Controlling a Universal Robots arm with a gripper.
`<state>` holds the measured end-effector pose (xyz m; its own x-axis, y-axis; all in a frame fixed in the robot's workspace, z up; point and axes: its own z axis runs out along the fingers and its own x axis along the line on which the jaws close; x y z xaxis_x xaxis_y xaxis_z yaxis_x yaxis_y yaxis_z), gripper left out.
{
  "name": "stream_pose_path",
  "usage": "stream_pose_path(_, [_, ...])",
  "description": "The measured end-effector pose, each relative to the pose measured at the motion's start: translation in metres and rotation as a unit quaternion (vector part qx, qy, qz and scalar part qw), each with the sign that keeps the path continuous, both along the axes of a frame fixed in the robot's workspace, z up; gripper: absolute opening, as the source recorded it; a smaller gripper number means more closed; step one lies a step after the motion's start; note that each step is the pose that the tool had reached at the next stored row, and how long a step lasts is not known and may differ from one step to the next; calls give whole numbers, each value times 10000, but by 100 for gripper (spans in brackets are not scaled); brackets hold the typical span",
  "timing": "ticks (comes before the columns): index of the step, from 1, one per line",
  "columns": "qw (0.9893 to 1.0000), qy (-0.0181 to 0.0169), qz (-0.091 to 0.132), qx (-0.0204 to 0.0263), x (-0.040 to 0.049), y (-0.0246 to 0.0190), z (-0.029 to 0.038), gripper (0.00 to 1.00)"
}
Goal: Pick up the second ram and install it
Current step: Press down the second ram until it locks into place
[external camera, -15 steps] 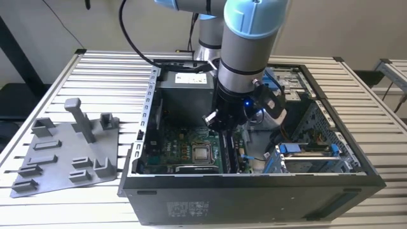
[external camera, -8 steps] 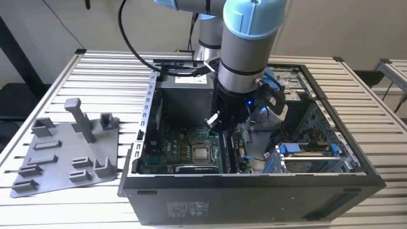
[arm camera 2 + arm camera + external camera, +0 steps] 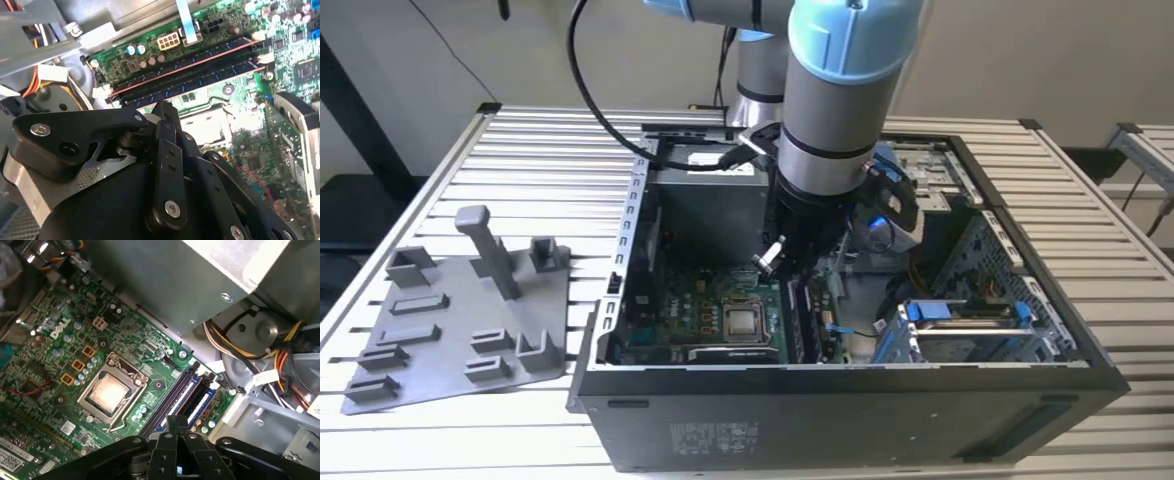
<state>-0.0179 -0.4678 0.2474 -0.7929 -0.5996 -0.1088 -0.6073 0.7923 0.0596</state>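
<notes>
Thin blue ram sticks with dark chips stand seated in the memory slots (image 3: pixel 200 79) (image 3: pixel 200 405) of the green motherboard (image 3: pixel 707 300). I cannot tell which of them is the second ram. My gripper (image 3: pixel 771 262) reaches down into the open computer case. Its black fingertips are pressed together, with nothing showing between them. In both wrist views the gripper (image 3: pixel 162 106) (image 3: pixel 176 419) hovers just over one end of the slots, close to the sticks' top edges. Whether it touches them is not clear.
The processor (image 3: pixel 744 322) (image 3: pixel 109 392) lies beside the slots. The grey power supply box (image 3: pixel 165 285) and its cable bundle (image 3: pixel 270 365) crowd the slots' far end. Blue drive-bay latches (image 3: pixel 961 312) sit at the exterior view's right. A grey fixture plate (image 3: pixel 454 320) lies outside the case.
</notes>
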Motion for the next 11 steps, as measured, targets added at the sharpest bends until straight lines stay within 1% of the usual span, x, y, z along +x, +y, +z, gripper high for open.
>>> stream_pose_path(3, [9996, -33, 273, 0, 0, 0, -1, 11])
stream_pose_path(6, [9985, -59, 542, 0, 0, 0, -2, 11])
stream_pose_path(9, [9966, -76, 816, 1, 0, 0, -4, 11])
stream_pose_path(11, [9950, -86, 998, 1, 0, 0, -6, 11])
